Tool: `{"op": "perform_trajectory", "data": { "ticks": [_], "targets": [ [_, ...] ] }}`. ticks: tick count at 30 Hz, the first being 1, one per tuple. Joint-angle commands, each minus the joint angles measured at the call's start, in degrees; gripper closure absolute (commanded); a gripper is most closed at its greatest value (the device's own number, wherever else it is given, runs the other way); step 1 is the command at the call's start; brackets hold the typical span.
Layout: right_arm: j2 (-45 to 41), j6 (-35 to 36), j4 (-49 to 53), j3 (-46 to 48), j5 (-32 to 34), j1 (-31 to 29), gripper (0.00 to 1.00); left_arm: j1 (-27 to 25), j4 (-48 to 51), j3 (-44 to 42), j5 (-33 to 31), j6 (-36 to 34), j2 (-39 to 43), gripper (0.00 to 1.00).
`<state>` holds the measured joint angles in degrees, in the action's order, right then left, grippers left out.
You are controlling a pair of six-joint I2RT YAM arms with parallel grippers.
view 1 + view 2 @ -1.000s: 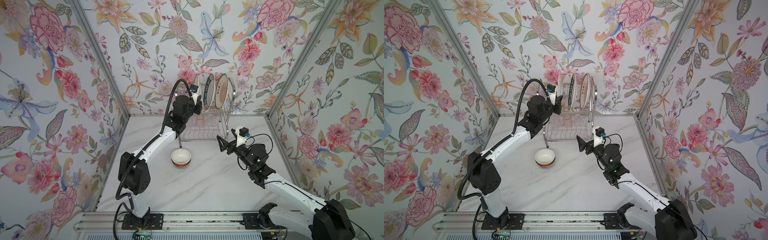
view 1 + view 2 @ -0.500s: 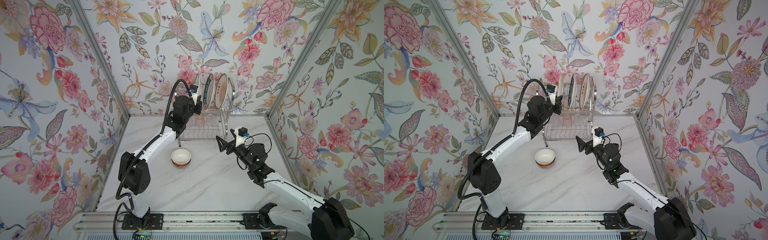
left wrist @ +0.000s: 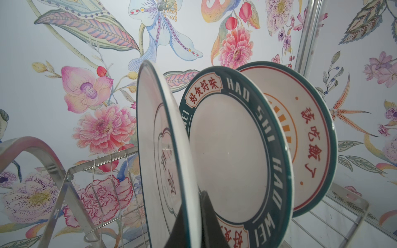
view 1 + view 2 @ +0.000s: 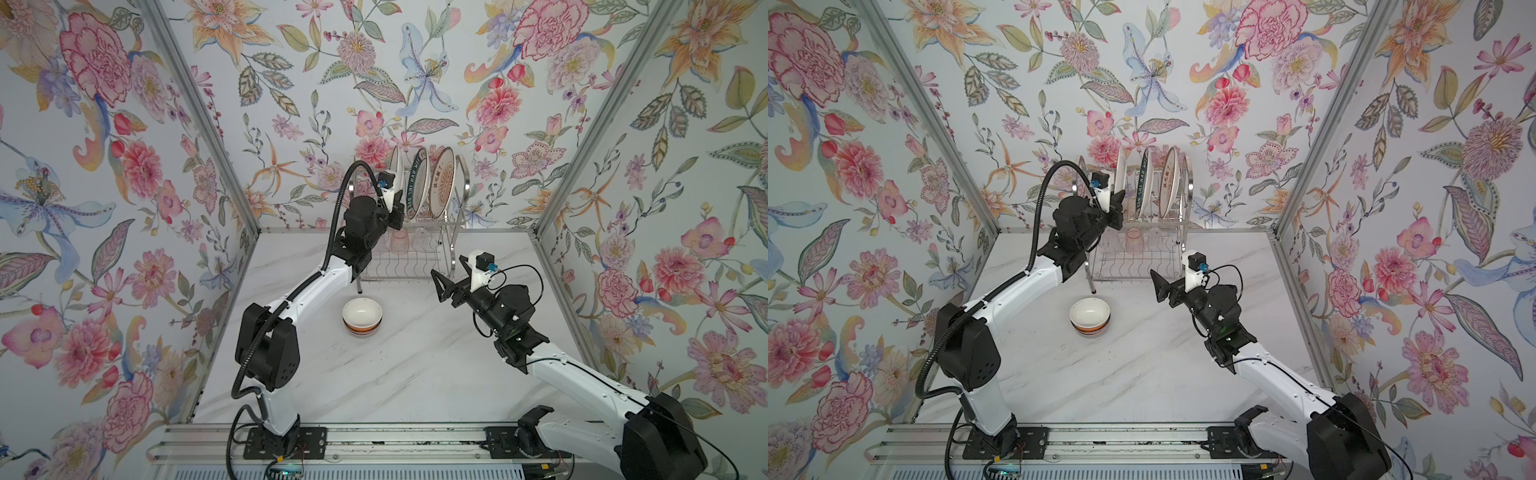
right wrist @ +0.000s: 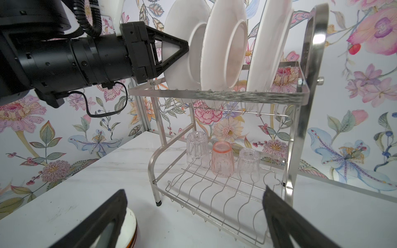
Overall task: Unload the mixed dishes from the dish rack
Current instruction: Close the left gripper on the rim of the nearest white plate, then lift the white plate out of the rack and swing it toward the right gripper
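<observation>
Because it stands edgewise in the upper slots of the dish rack (image 5: 309,64), the white plate (image 3: 154,150) is pinched at its rim by the left gripper (image 5: 186,47), seemingly for lifting out; the right gripper (image 4: 438,286) is held spread near the glasses (image 5: 222,160).

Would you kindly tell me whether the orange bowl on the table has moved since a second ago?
No. The orange bowl sits where it did in both top views, upright, just in front of the front left leg of the dish rack.
</observation>
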<state>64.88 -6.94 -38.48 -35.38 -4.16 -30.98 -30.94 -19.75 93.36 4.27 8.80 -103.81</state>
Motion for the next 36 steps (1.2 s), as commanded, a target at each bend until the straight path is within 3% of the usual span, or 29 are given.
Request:
{"op": "perform_trajectory", "data": {
  "ticks": [1,10,17,22,29,36],
  "targets": [
    [1.0,-0.8,-1.2,-1.7,-1.1,0.3,0.01,-0.3,-9.1,-0.2,1.2,-1.2,5.4,1.0],
    [0.8,-1.5,-1.3,-1.9,-1.3,0.0,0.01,-0.3,-12.2,-4.6,5.6,-1.2,11.2,1.0],
    [-1.2,-2.5,0.9,-2.2,0.0,-0.2,0.01,-0.2,-12.4,-12.1,13.1,-2.0,20.7,1.0],
    [-3.6,-3.9,5.3,-2.6,1.0,0.0,0.01,-0.3,-7.5,-16.9,22.6,-4.6,27.9,1.0],
    [-7.6,-8.6,13.8,-2.8,1.5,0.3,0.01,-0.4,-0.5,-27.5,23.9,-11.6,39.0,1.0],
    [-10.9,-16.2,30.5,-7.6,0.2,3.4,0.01,-1.2,15.9,-34.4,22.6,-26.0,47.5,1.0]
  ]
}}
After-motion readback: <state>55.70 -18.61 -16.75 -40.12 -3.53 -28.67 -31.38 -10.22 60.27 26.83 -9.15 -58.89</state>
